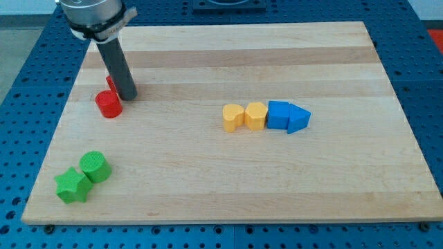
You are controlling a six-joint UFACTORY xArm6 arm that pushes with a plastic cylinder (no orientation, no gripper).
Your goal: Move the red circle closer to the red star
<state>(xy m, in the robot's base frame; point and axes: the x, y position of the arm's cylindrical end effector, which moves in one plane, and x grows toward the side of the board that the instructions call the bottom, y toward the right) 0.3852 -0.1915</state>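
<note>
Now my tip (127, 95) sits just right of the red circle (109, 104), hiding most of the red star (110, 82); no gripper here

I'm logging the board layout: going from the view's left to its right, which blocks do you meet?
Green star → green cylinder → red circle → yellow heart-like block → yellow hexagon → blue cube → blue triangle.
</note>
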